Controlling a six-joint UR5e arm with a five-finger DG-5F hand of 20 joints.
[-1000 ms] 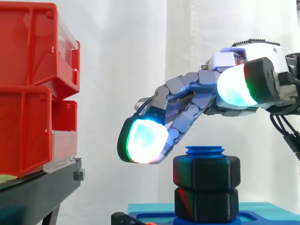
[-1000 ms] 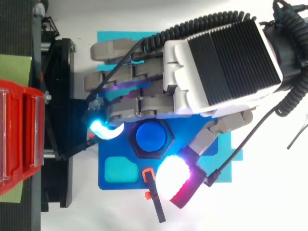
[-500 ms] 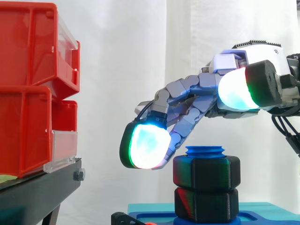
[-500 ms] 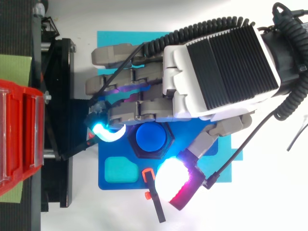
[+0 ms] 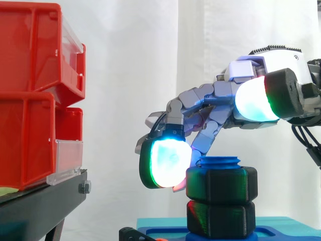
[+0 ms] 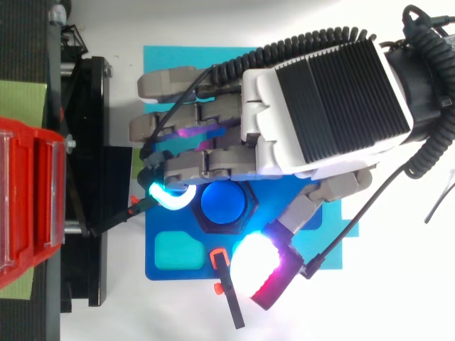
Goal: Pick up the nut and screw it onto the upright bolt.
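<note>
Robot hand [image 5: 205, 95] dropping fingers toward black hexagonal plastic nut [image 5: 220, 183] on blue threaded bolt [image 5: 219, 161]; glowing pad [image 5: 169, 163] now beside nut, thumb [image 5: 253, 100] apart above; nothing clamped, likely regrasping.

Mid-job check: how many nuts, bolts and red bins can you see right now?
Black nuts: 2, upper nut and lower nut
Blue bolt: 1
Red bins: 2, upper bin and lower bin
Total: 5
</note>
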